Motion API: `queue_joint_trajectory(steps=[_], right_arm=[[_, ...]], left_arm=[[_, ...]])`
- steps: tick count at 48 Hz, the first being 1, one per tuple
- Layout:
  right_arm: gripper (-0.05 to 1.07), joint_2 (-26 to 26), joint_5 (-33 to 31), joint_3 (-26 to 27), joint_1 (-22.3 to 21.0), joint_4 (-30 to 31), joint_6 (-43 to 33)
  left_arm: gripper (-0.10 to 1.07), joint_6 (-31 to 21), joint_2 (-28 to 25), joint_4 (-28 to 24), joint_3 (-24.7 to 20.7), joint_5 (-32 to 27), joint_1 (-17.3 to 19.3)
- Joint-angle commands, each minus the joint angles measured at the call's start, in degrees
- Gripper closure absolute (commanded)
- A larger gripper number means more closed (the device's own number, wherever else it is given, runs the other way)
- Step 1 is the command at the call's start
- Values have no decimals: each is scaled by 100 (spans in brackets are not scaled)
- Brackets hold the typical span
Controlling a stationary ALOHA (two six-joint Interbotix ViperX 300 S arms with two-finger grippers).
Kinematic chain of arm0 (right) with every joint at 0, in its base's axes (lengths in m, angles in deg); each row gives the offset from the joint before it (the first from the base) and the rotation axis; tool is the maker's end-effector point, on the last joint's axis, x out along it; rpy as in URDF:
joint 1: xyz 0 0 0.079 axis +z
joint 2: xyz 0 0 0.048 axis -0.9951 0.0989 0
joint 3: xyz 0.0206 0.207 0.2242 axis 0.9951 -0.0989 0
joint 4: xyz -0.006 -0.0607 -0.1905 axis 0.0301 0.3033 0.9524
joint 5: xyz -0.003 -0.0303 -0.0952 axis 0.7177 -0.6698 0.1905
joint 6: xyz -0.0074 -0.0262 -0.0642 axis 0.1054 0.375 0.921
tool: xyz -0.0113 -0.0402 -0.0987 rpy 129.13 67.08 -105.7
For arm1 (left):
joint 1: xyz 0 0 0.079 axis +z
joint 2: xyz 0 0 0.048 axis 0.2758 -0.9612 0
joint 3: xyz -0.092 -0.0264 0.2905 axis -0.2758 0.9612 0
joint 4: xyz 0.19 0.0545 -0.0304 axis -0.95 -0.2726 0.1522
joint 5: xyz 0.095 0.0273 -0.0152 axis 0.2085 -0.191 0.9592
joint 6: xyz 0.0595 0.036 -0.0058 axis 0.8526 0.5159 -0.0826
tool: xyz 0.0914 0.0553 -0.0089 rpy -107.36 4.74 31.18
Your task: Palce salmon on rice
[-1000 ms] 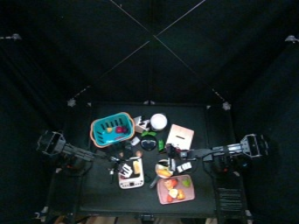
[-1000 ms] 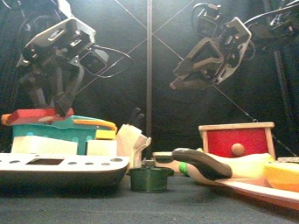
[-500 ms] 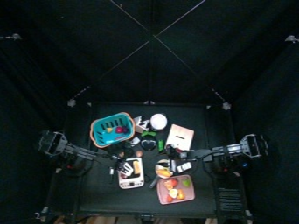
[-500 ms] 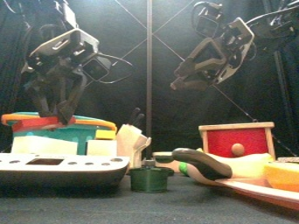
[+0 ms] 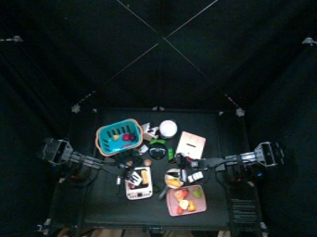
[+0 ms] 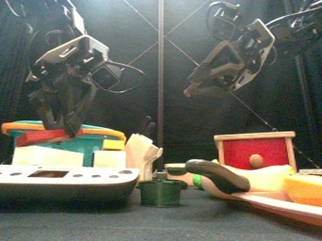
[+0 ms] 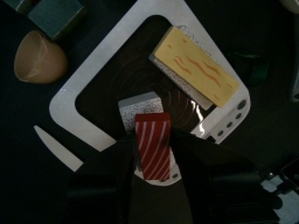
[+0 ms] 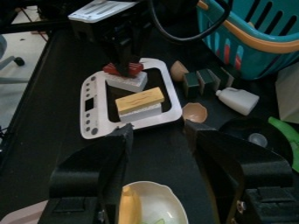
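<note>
Lower now: salmon (image 7: 155, 145) in left gripper (image 7: 153, 166)

Rice block (image 7: 142, 107) partly hidden under salmon (image 7: 153, 144), tabletop items too small in top view

The salmon (image 7: 155, 145) is a red slab with thin white stripes, hanging tilted just above the rice (image 7: 142, 107). The rice is a small white block lying flat on the white toy cooktop, beside a yellow striped slab, at the table's front left.
</note>
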Motion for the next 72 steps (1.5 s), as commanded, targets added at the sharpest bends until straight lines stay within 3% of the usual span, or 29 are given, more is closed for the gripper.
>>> queue_joint_trajectory(steps=[1,72], right_arm=[[17,-70,26,53,26,0,9],[17,-62,26,88,26,105,9]], left_arm=[[25,9,26,0,-123,18,53],[26,0,308,-149,-176,-79,-18]])
